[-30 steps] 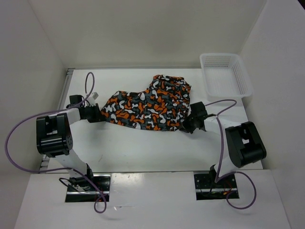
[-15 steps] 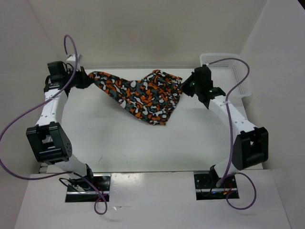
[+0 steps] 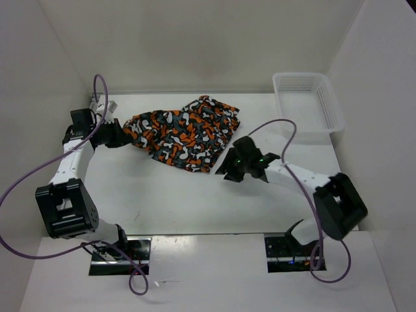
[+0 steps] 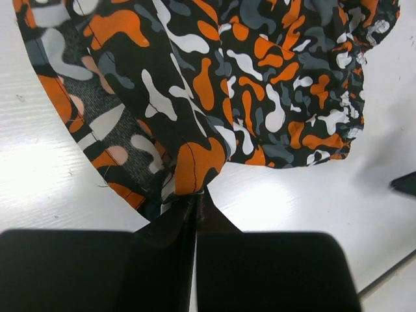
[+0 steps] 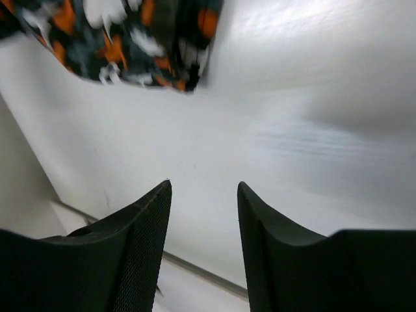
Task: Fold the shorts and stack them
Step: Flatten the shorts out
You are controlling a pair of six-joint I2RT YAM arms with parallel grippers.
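Observation:
The shorts (image 3: 182, 133), in an orange, grey, black and white camouflage print, lie rumpled on the white table at the back centre-left. My left gripper (image 3: 122, 138) holds up their left end, shut on a fold of the cloth; in the left wrist view the pinched corner of the shorts (image 4: 195, 166) sits right at the tips of the gripper (image 4: 197, 192). My right gripper (image 3: 225, 170) is low over the table to the right of the shorts and apart from them. In the right wrist view it (image 5: 203, 187) stands open and holds nothing, with the shorts' edge (image 5: 149, 39) further ahead.
A white plastic mesh basket (image 3: 333, 110) stands at the back right of the table (image 3: 195, 201). Purple cables loop from both arms. White walls enclose the table on the left, back and right.
The right gripper has let go of the shorts and moved up and clear of them. The left gripper lifted its end of the shorts, which lay spread on the table before.

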